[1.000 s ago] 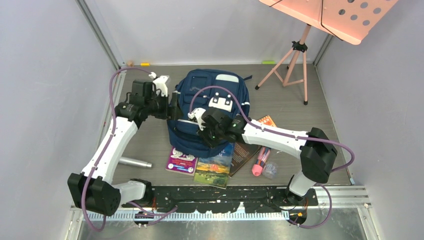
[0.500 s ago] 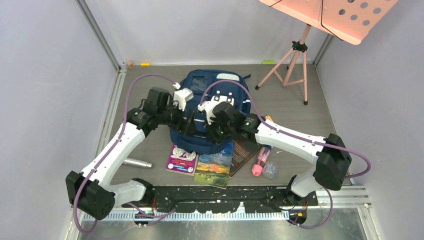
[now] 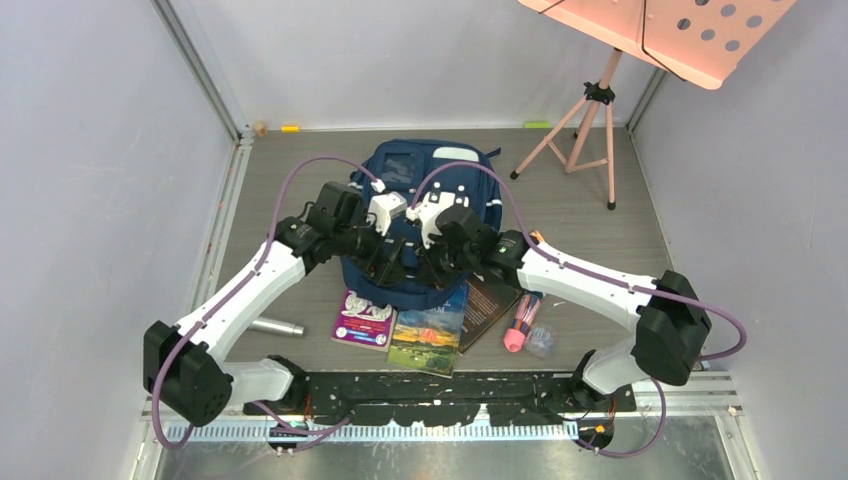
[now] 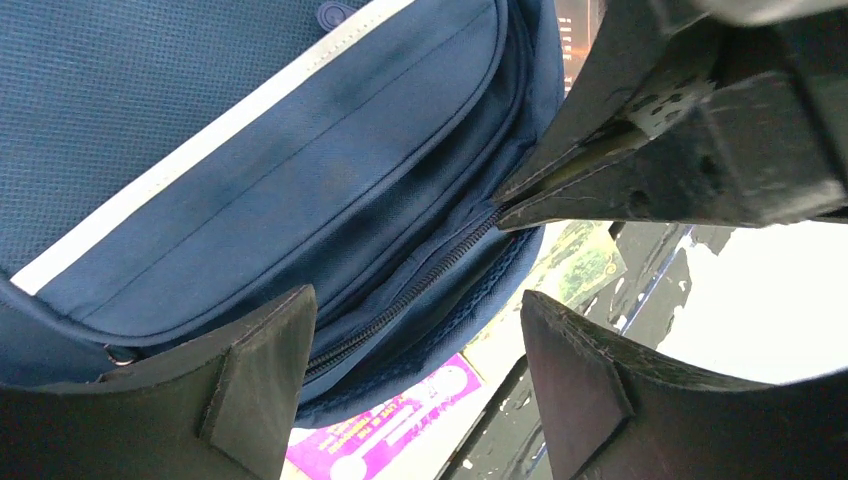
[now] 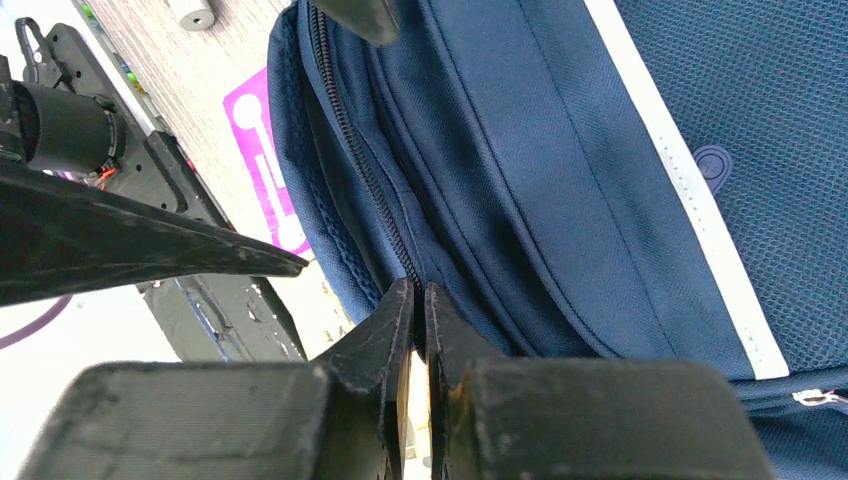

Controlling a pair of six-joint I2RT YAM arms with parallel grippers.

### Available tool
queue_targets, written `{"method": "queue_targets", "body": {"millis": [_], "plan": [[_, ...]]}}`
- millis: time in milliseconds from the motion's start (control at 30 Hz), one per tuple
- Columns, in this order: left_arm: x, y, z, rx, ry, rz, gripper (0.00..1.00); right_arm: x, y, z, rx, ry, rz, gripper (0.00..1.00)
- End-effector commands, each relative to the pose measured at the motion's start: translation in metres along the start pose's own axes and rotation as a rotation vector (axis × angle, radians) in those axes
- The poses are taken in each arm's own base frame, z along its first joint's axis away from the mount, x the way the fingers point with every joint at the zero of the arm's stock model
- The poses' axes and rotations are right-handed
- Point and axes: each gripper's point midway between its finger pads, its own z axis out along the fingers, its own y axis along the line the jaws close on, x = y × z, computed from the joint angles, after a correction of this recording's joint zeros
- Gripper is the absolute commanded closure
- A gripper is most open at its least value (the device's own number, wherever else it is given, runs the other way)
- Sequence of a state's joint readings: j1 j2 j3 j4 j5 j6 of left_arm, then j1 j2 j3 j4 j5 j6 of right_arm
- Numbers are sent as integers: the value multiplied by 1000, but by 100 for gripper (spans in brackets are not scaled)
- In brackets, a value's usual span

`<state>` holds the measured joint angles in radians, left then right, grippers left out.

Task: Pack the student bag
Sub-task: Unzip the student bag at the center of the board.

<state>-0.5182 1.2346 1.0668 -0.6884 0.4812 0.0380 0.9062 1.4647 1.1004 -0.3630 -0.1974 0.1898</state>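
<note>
Grey table (image 3: 610,255): navy striped student bag (image 3: 468,188), right gripper (image 5: 420,290) pinching zipper (image 5: 362,160), left gripper (image 4: 415,300) spread.

You will find the student bag (image 3: 440,185) lying flat at the centre of the top view, on the table (image 3: 620,250). The two arms come in from the lower corners and meet over its lower edge, with the left gripper (image 3: 387,262) just left of the right gripper (image 3: 428,268). The left one's fingers stand apart over the zipper (image 4: 400,305), and the right one's fingers pinch together on it. Along the bag's lower edge, partly under it, lie a booklet (image 3: 363,322), a picture book (image 3: 430,340) to its right, then a third book (image 3: 490,302). Further right lie a tube (image 3: 519,328) and a small cup (image 3: 541,341). A cylinder (image 3: 272,326) lies at lower left and a music stand (image 3: 600,110) stands at upper right
</note>
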Motion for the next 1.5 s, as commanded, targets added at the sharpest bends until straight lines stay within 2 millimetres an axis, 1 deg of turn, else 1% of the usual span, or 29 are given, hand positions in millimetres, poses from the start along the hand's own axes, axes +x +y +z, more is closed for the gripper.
{"method": "queue_targets", "body": {"millis": [0,67,167,300,400,467,533,567,667,800,967,1067,1267,1300,1333,1367,1433,1467], "plan": [[-2,-1,9,11,1,39,24,-42,19,-22,-73,-165,-12,88],[-1,2,11,-7,9,37,26,-43,20,-23,-80,-169,-14,87],[-3,3,13,-9,2,37,32,-42,21,-25,-89,-172,-14,88],[-1,4,16,-14,2,32,41,-41,22,-25,-96,-169,-13,88],[2,3,18,-11,19,29,39,-43,21,-26,-86,-182,-6,88],[2,1,15,-9,17,24,39,-45,19,-28,-78,-193,2,90],[-1,-1,12,-13,-21,39,37,-46,19,-29,-78,-209,10,90],[-3,-1,10,-15,-43,50,35,-44,18,-29,-78,-209,16,90],[-8,-3,0,-31,-100,83,32,-47,16,-33,-87,-228,27,90],[-10,1,-5,-66,-139,112,36,-46,16,-35,-100,-230,32,90],[-9,3,2,-59,-109,96,37,-46,19,-35,-122,-225,30,90],[-10,5,6,-55,-96,84,40,-45,21,-35,-134,-220,30,90],[-13,6,8,-59,-105,72,54,-42,24,-34,-151,-209,26,90],[-12,5,9,-57,-107,72,60,-41,24,-34,-151,-206,24,90],[-12,5,9,-57,-109,70,63,-40,23,-33,-151,-200,25,90],[-12,5,9,-56,-109,68,68,-39,23,-33,-150,-198,24,90],[-13,3,8,-46,-109,67,80,-38,22,-32,-144,-194,24,90],[-13,2,8,-42,-111,67,88,-38,21,-33,-137,-195,25,89]]}}
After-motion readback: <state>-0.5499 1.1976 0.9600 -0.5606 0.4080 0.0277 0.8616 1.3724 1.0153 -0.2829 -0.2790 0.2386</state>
